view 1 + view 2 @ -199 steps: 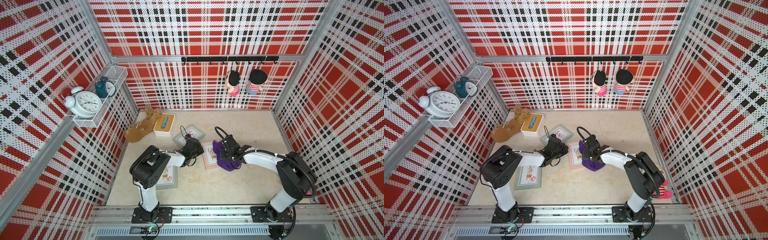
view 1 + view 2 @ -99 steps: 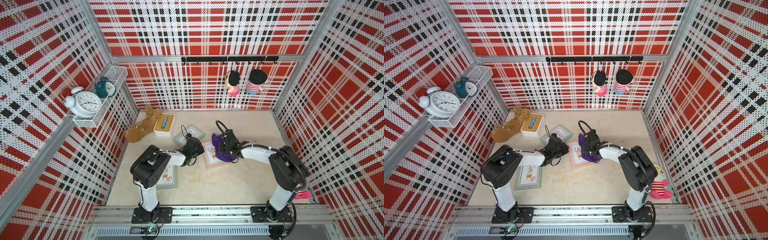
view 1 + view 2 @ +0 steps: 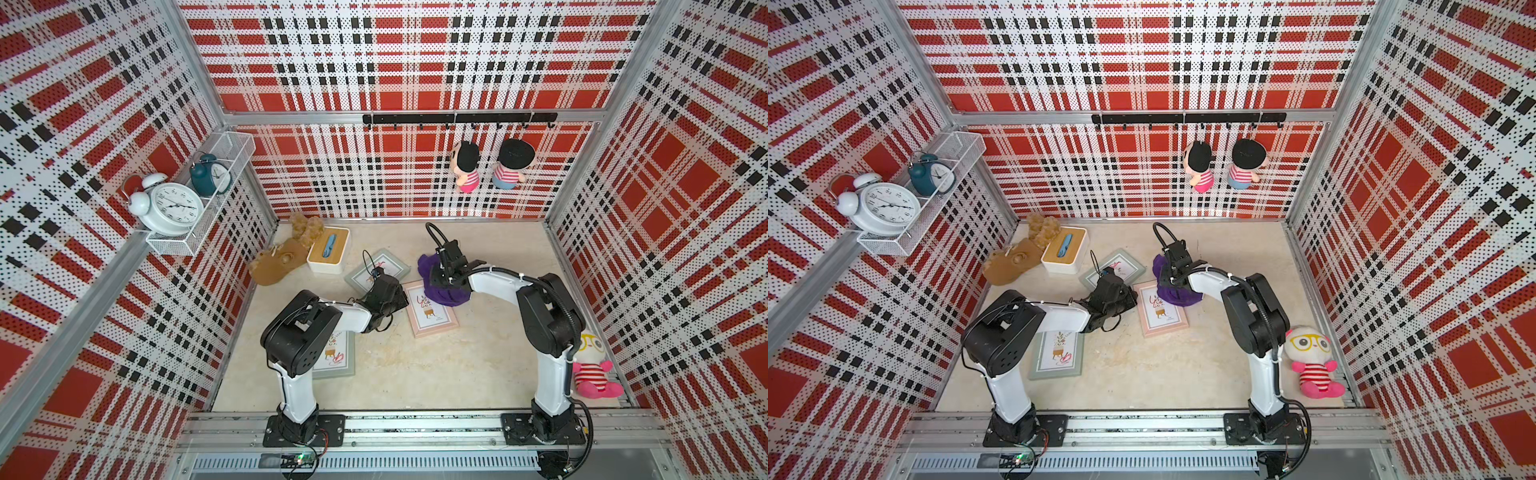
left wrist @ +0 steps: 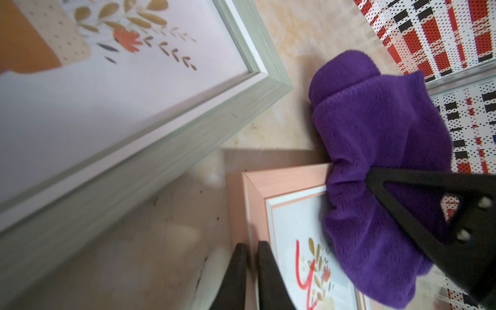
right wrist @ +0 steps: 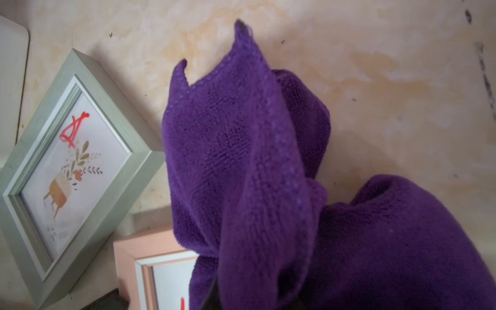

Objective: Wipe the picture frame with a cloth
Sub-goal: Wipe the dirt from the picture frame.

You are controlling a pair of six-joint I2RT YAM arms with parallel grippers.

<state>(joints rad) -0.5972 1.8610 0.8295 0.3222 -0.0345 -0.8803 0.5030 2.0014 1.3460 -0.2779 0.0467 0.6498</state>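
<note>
cloth: purple cloth point(image 3: 451, 297) is bunched up in the middle of both top views. It's draped over the upper right corner of the pink picture frame point(image 3: 432, 316) and spills past that edge onto the tabletop point(image 3: 415, 374).
right claw: the right claw point(image 3: 441, 286) is clamped down into the bunched cloth. In the right wrist view the fabric point(image 5: 241, 161) hides the fingers completely.
left claw: the left claw point(image 4: 252, 245) has its 2 fingers nearly together, tips right at the pink frame's outer rail point(image 4: 255, 188). Can't tell if they actually pinch it.
edges: the pink frame's upper left corner sits just beside the corner of a green frame point(image 3: 390, 262), with a thin strip of tabletop between them. A 2nd green frame point(image 3: 336, 357) is half under the left arm, lower left.
crowded side: a tissue box point(image 3: 328, 249) and a brown plush point(image 3: 278, 262) fill the upper left corner of the floor.
open room: bare tabletop shows below the pink frame between the 2 arm bases, and to the upper right of the cloth out to the wall. A pink doll point(image 3: 594, 365) sits by the right wall.
</note>
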